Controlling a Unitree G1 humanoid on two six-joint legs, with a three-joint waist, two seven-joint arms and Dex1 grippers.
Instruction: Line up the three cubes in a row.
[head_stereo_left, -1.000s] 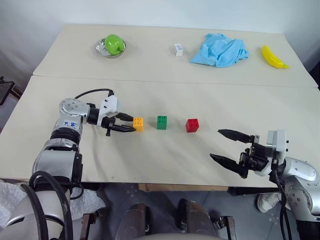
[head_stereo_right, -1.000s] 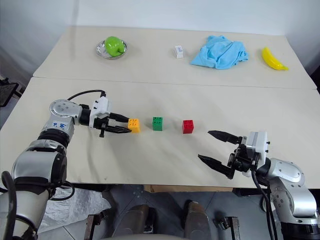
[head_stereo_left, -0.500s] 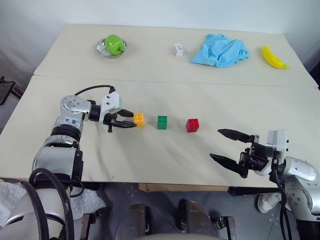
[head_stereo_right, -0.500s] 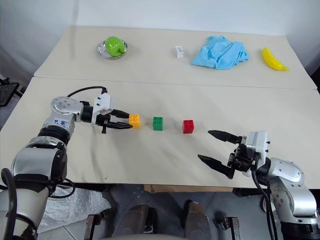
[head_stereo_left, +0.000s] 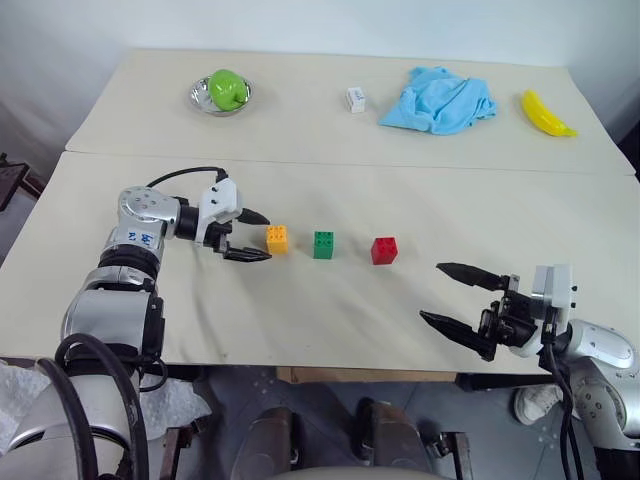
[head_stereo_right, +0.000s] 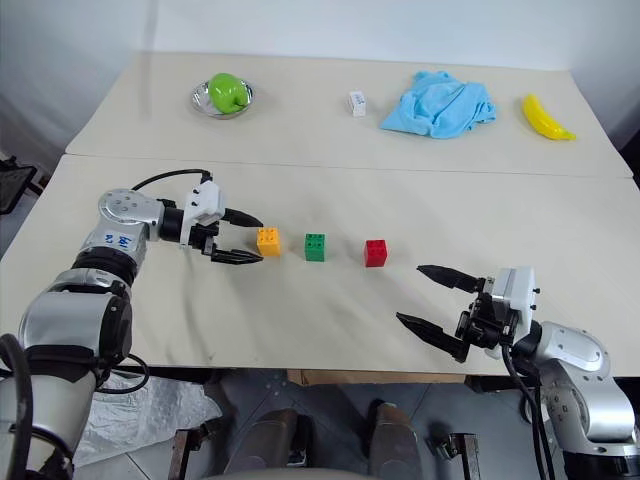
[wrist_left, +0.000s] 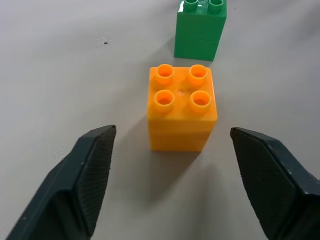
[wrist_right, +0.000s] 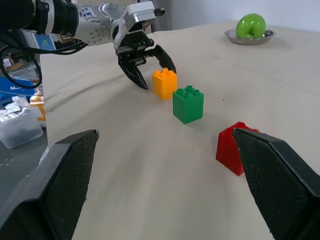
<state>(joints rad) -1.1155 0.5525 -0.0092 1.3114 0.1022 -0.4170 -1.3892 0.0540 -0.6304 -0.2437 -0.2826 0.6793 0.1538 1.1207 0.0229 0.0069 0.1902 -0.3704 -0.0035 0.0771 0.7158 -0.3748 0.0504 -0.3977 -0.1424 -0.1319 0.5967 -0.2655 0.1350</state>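
My left claw (head_stereo_left: 246, 236) is spread, orange cube (head_stereo_left: 277, 239) just ahead between its tips; green cube (head_stereo_left: 324, 244) straight beyond, in line.

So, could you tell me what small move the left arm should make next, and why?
Probably draw the left gripper straight back from the orange cube. Its fingers stand open with the cube free on the table, and orange, green cube and red cube already sit in a row. Backing straight away should avoid nudging it.
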